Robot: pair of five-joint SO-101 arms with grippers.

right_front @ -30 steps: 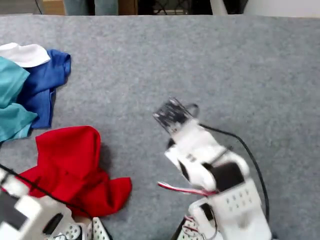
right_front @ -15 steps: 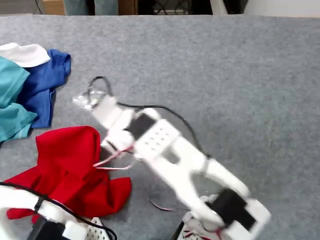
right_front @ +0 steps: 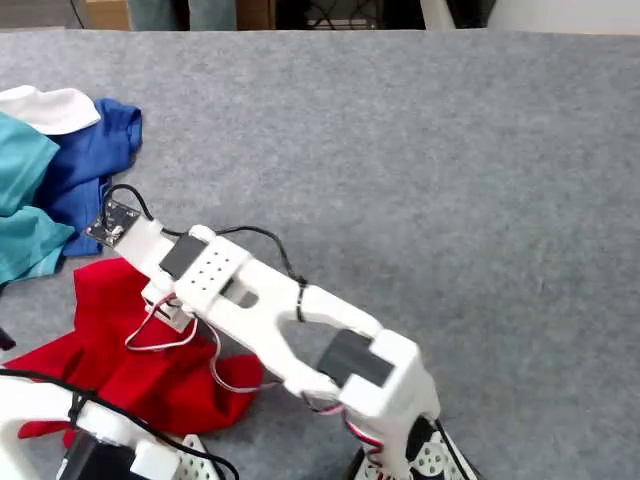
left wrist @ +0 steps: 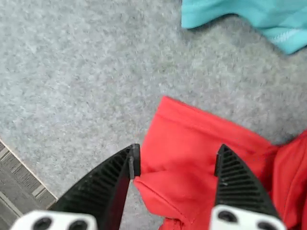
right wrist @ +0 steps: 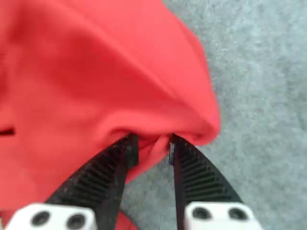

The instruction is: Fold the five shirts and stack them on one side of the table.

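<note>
Red shirt [right_front: 95, 320] lies crumpled beside the teal shirt [right_front: 20, 190]. Right gripper [right wrist: 149, 143] jaws part open at its edge, left gripper [left wrist: 175, 160] jaws apart over its corner, likely for spreading.

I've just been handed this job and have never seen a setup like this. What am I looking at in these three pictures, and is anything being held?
These are two small robot arms side by side at a grey table. The high view looks down from a fixed camera. The other two pictures come from a camera on each arm's wrist, looking past its black fingers.

On the table lie a red shirt and, beyond it, a pile of a blue shirt, a teal shirt and a white shirt.

The right gripper is part open at a fold of the red shirt, not yet closed on it. The left gripper is open over another edge of that shirt and holds nothing.
</note>
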